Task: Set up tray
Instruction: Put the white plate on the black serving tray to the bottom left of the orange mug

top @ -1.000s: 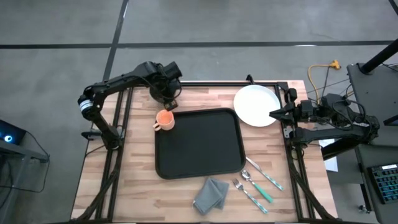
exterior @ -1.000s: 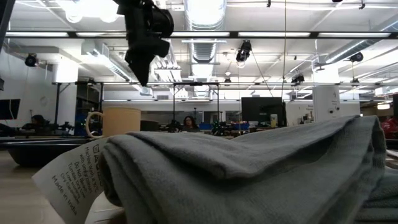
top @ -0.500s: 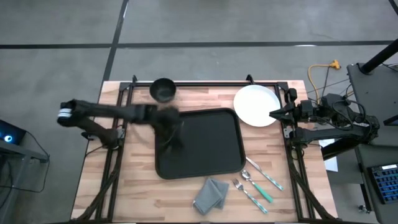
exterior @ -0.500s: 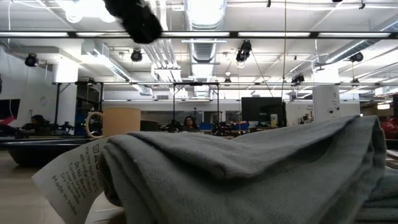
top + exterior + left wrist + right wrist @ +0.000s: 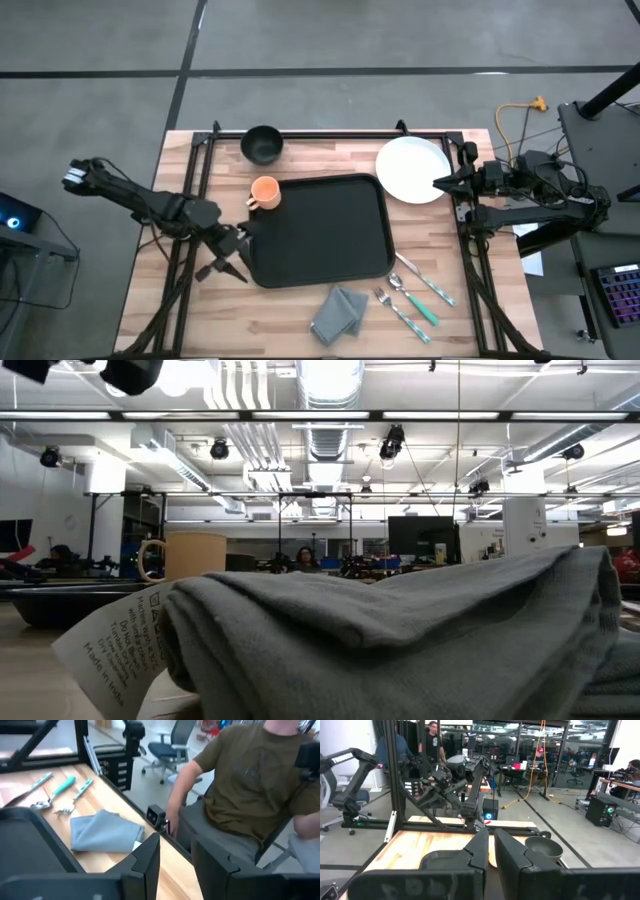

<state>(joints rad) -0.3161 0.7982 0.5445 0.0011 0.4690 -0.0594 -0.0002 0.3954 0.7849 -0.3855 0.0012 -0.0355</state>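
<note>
Centrally on the pale wooden slatted table [image 5: 200, 310]: large black rounded-corner tray [image 5: 320, 232], holding an orange mug. Left gripper [image 5: 228, 262] just off the tray's near-left corner, fingers spread, empty; right gripper [image 5: 440, 183] over the round white plate [image 5: 412, 168], nearly pinched, empty. Risk: clipping the small orange mug [image 5: 264, 192] touching the rim, tipping it.

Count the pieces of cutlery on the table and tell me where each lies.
3, all on the wood right of the grey napkin, below the tray's right corner: a teal-handled knife, a spoon and a fork.
</note>
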